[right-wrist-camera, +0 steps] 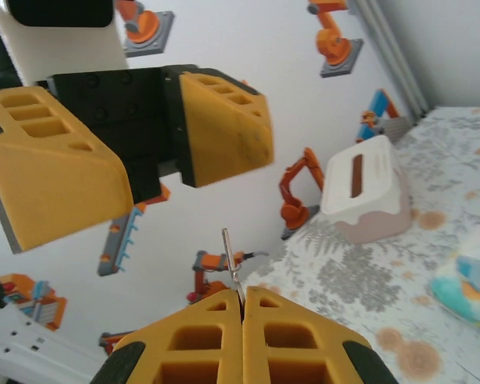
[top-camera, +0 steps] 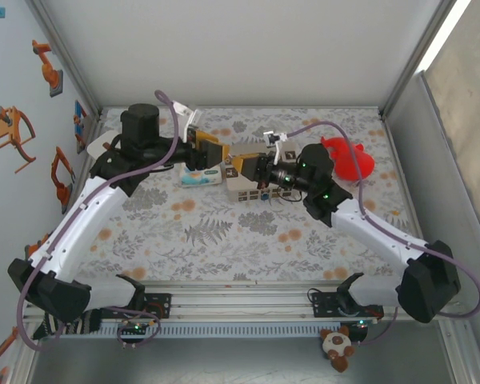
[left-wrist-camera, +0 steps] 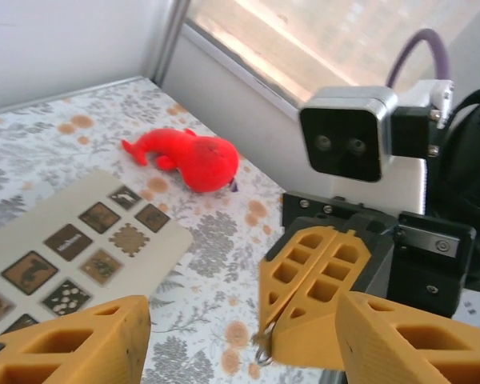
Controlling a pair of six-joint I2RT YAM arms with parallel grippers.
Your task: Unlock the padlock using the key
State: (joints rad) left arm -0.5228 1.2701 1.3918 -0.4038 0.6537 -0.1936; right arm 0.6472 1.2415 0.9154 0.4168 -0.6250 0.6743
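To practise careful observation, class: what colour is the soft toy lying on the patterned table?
The soft toy is red, clearest in the left wrist view.

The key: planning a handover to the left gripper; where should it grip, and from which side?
Probably the thin bare strip of the key standing out past the shut fingertips of the right gripper, pads on its flat faces. Come head-on with the open left gripper, which faces it; the rest is clamped.

table (top-camera: 224, 232): floral cloth; left wall (top-camera: 8, 84): orange robot stickers (top-camera: 13, 134); right: bright window (left-wrist-camera: 328, 32)
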